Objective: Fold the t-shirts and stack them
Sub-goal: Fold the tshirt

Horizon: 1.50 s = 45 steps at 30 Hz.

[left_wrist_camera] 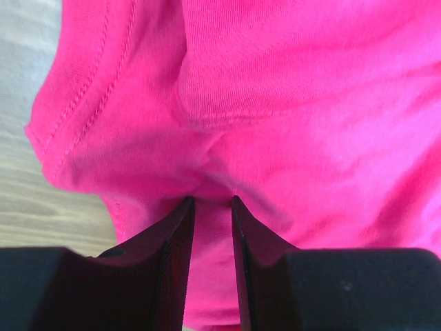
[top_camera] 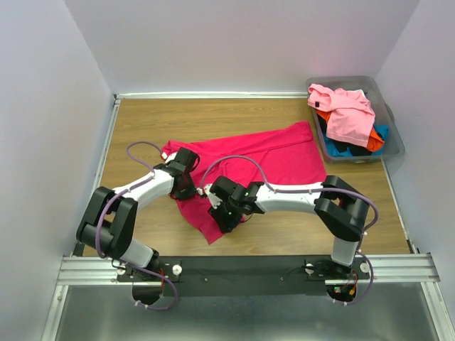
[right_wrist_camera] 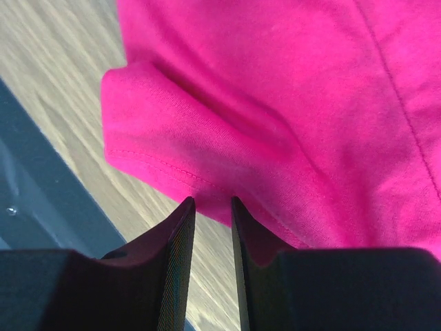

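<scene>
L pincer [left_wrist_camera: 212, 200] grips crimson tee [left_wrist_camera: 289, 103]; R pincer [right_wrist_camera: 212, 200] narrow at hem [right_wrist_camera: 172, 169].

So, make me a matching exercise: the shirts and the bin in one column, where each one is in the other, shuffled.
Things:
1. crimson t-shirt
2. light pink t-shirt
3. grey plastic bin
4. black t-shirt

Places:
A. at the far right corner of the wooden table
B. on top of the other shirts in the bin
C. spread out in the middle of the table
D. low in the bin, at its near side, under other shirts

Pairs: 1-C, 2-B, 3-A, 4-D
</scene>
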Motion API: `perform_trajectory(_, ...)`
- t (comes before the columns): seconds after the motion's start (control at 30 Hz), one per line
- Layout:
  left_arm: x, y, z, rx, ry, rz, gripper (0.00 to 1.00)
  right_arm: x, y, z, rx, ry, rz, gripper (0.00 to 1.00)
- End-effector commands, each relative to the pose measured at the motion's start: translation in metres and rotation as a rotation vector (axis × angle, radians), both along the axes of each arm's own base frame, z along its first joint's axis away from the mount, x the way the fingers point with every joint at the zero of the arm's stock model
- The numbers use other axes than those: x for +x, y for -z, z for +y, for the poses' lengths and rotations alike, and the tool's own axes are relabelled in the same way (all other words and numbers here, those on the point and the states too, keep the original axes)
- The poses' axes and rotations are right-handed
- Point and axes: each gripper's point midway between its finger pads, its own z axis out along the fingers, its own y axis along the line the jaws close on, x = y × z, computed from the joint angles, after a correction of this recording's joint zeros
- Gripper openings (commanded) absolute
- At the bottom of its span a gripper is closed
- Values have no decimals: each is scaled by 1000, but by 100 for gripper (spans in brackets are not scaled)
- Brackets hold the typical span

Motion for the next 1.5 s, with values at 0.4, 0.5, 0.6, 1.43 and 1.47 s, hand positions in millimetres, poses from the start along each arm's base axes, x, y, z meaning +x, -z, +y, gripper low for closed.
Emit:
perform_trajectory(0.4, -1, 33, 59, 204, -31, 103, 36, -50, 16, -23, -49, -93, 99, 35)
perform_trajectory(0.5, -11, 36, 57, 184, -23, 121, 36, -58, 6, -13, -34, -128, 112, 35)
perform_trajectory(0.6, -21, 34, 65, 193, -44, 127, 37, -58, -11, -1, 1, -146, 106, 36)
perform_trajectory(1.43, 42, -54, 89, 97, -99, -138, 70, 182, -23, -200, -205, 926, -156, 58)
perform_trajectory(1.47, 45, -52, 88, 97, -93, -136, 70, 183, -18, -204, -223, 939, -156, 58)
